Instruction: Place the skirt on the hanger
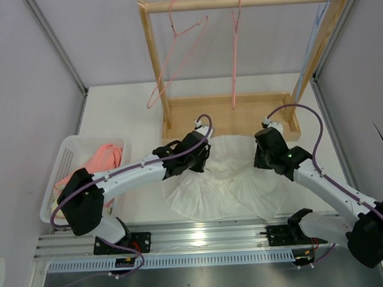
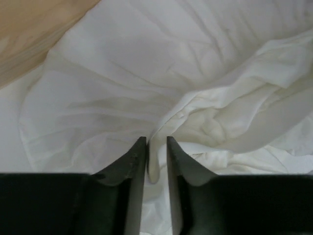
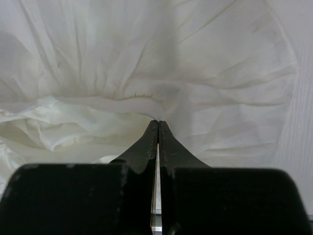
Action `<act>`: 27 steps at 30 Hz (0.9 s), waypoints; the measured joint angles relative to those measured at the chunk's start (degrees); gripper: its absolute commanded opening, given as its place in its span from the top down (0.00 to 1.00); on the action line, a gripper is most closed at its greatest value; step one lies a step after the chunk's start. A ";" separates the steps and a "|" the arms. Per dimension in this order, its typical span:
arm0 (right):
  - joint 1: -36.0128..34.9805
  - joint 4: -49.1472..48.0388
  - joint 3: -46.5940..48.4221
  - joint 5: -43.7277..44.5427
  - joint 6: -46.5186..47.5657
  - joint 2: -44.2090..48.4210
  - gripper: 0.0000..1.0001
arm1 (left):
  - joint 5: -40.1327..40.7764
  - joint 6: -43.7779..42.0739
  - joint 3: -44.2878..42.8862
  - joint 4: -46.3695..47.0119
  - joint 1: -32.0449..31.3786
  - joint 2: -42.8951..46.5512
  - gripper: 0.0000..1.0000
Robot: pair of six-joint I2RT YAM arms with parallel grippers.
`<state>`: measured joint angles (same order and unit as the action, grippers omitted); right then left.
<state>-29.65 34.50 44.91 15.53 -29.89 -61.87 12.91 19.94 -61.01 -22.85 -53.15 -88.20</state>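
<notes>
The white skirt lies spread and crumpled on the table in front of the wooden rack. The pale salmon-pink hanger hangs tilted from the rack's rod at the left. My left gripper is down on the skirt's far left part. In the left wrist view its jaws stand narrowly apart, at a raised fold of the skirt. My right gripper is down on the skirt's far right part. In the right wrist view its tips are closed at the gathered waistband of the skirt.
The wooden rack stands at the back, its base just behind the skirt. A deeper pink hanger and a light blue hanger also hang on it. A white basket with pink clothes stands at the left.
</notes>
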 measured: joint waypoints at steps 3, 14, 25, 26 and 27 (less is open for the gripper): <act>-0.83 -0.04 -0.46 -0.44 -0.02 0.00 1.00 | -1.95 -1.51 0.35 3.15 -0.11 1.99 0.48; -1.51 -0.46 -1.03 -1.46 0.00 -0.57 1.00 | -7.10 -4.98 -4.37 4.90 -0.20 16.09 0.35; -1.53 -1.27 -1.03 -2.12 0.00 -1.49 1.00 | 8.13 -12.50 -32.61 6.60 0.46 18.51 0.29; -1.53 -1.38 -1.03 -2.16 0.00 -1.51 1.00 | 9.16 -13.25 -35.56 6.62 1.25 17.44 0.28; -1.53 -1.51 -1.03 -2.32 0.00 -1.51 1.00 | 9.88 -14.01 -39.15 6.67 2.67 15.76 0.28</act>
<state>-31.18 32.99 43.88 13.21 -29.89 -63.37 22.79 5.93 -100.16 -16.19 -50.48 -72.44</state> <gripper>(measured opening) 0.010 0.713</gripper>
